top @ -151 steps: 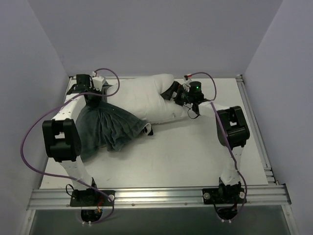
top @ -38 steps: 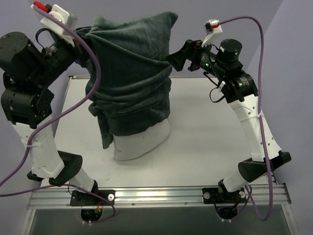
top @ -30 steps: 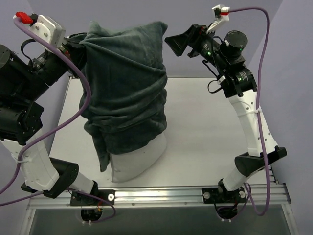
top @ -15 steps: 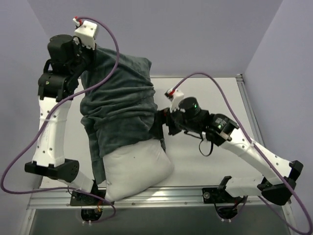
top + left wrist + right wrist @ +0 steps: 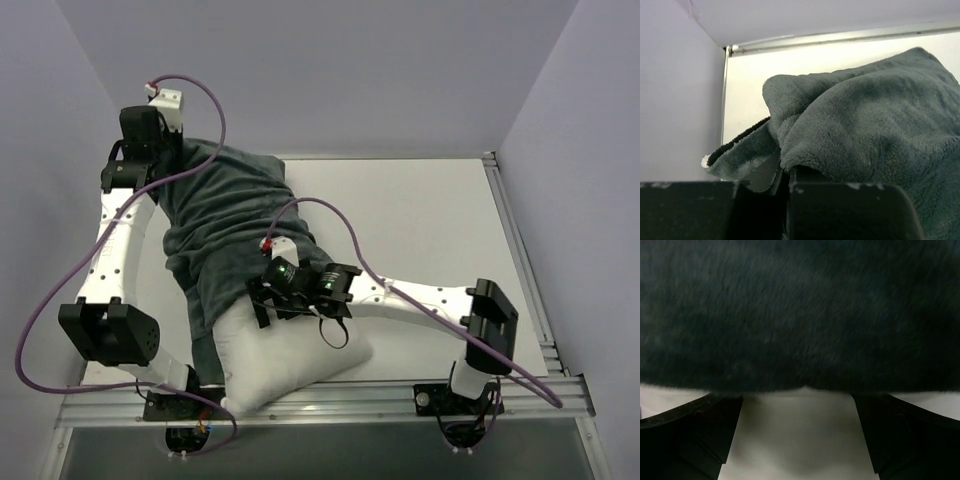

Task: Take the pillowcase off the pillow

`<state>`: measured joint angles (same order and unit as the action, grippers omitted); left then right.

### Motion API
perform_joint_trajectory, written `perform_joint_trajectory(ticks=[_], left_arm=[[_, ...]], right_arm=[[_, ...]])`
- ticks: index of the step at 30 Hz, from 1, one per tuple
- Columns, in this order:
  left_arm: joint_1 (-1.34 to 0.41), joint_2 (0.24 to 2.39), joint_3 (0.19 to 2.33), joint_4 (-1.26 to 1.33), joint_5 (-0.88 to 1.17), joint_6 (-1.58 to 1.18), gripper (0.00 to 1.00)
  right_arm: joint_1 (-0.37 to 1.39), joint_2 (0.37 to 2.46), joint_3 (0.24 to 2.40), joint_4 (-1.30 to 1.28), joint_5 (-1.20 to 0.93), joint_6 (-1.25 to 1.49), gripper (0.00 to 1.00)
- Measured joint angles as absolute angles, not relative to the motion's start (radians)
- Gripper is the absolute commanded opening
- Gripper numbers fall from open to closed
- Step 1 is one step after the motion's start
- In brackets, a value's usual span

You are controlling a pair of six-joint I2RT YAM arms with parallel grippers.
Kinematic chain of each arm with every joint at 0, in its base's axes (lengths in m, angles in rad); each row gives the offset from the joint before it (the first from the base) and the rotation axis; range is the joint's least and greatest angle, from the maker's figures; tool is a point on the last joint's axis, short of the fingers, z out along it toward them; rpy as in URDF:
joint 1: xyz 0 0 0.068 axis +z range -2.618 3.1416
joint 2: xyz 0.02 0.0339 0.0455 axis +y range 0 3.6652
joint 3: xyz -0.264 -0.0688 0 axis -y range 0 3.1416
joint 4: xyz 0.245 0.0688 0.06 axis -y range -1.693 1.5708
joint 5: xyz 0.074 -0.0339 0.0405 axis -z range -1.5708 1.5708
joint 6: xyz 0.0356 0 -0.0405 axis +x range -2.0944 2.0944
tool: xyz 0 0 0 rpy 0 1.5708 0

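The pillowcase (image 5: 225, 225) shows its dark grey-green face and lies down the left of the table over the far part of the pillow. The white pillow (image 5: 290, 350) sticks out of it at the near end. My left gripper (image 5: 168, 168) is shut on the pillowcase's far end; in the left wrist view its gripper (image 5: 783, 181) pinches the fabric (image 5: 865, 130), with a striped edge (image 5: 737, 145) beside it. My right gripper (image 5: 262, 303) is open over the bare pillow, just at the pillowcase's hem. The right wrist view shows its gripper (image 5: 797, 407) open, with the pillow (image 5: 797, 445) between the fingers and the pillowcase (image 5: 800, 315) ahead.
The white table (image 5: 430, 220) stretches to the right of the pillow. A metal rail (image 5: 520, 250) runs along its right edge, grey walls stand on three sides, and a purple cable loops above the right arm.
Both arms came down from holding the covered pillow up high. The pillow now lies on the table. My right gripper let go of the top corner and moved to the bare pillow.
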<state>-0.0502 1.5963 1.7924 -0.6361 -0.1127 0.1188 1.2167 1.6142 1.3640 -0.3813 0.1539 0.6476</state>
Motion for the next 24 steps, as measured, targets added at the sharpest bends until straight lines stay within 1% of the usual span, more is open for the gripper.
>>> perform_joint_trajectory(ticks=[2,3,4,5,7,8,12,16,18,22,24], left_arm=[[-0.030,1.581,1.743,-0.623,-0.103,0.111,0.02],[-0.015,1.572,1.710,-0.607,-0.099,0.108,0.02],[0.001,1.563,1.677,-0.594,-0.093,0.105,0.02],[0.019,1.557,1.647,-0.583,-0.088,0.102,0.02],[0.058,1.548,1.589,-0.561,-0.081,0.096,0.02],[0.078,1.548,1.569,-0.556,-0.079,0.093,0.02],[0.156,1.548,1.529,-0.542,-0.062,0.089,0.02],[0.243,1.549,1.541,-0.547,-0.030,0.089,0.02],[0.282,1.549,1.558,-0.590,0.017,0.088,0.02],[0.297,1.547,1.573,-0.676,0.211,0.086,0.02],[0.304,1.547,1.573,-0.691,0.241,0.097,0.02]], right_arm=[[1.192,1.693,1.367,-0.333,0.133,0.646,1.00],[1.182,1.724,1.374,-0.315,0.123,0.641,0.97],[1.175,1.751,1.387,-0.302,0.115,0.630,0.92],[1.169,1.774,1.404,-0.290,0.101,0.616,0.68],[1.153,1.789,1.400,-0.252,0.061,0.591,0.14],[1.137,1.786,1.381,-0.224,0.028,0.587,0.00],[1.042,1.715,1.243,-0.109,-0.067,0.591,0.00],[0.879,1.556,1.121,-0.104,-0.107,0.561,0.00],[0.725,1.459,1.076,-0.103,-0.141,0.530,0.00],[0.339,1.324,1.061,-0.067,-0.241,0.470,0.00],[0.181,1.283,1.053,-0.137,-0.202,0.411,0.00]])
